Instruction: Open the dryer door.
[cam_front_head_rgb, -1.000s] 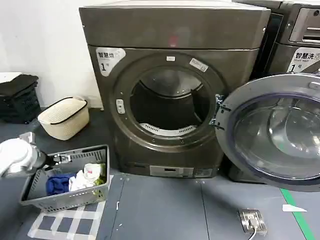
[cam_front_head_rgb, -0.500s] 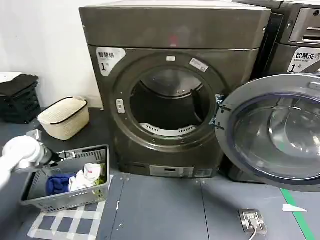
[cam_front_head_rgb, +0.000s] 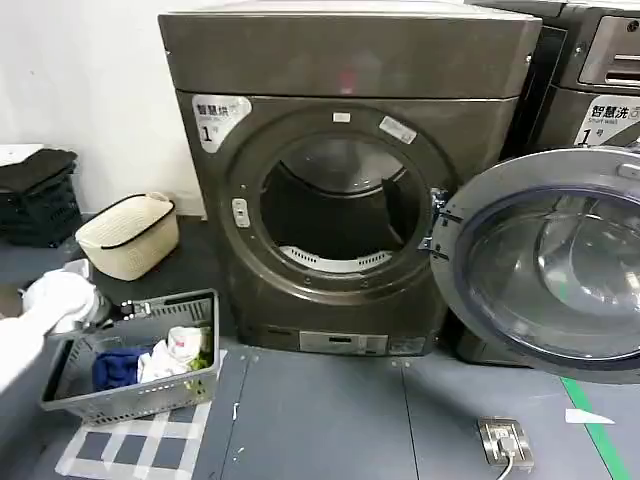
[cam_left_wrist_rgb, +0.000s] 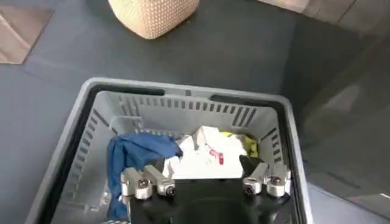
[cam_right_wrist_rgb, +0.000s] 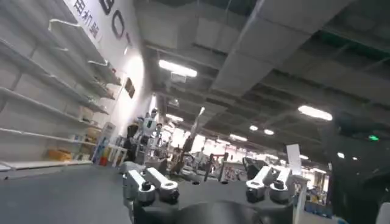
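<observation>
Dryer (cam_front_head_rgb: 345, 180) stood centre, against far wall. Dryer door (cam_front_head_rgb: 545, 265) hung wide open, swung out to right on hinge, drum mouth exposed. Left gripper (cam_left_wrist_rgb: 206, 182) hovered low at left, over near rim of grey laundry basket (cam_left_wrist_rgb: 183, 100), fingers (cam_left_wrist_rgb: 146, 181) spread apart, pinching nothing. Clothes (cam_left_wrist_rgb: 201, 152) lay in basket: blue, white, bit of yellow. Woven basket (cam_front_head_rgb: 128, 235) sat further back, near wall. Right gripper (cam_right_wrist_rgb: 207, 185) pointed up toward ceiling, fingers spread, empty.
</observation>
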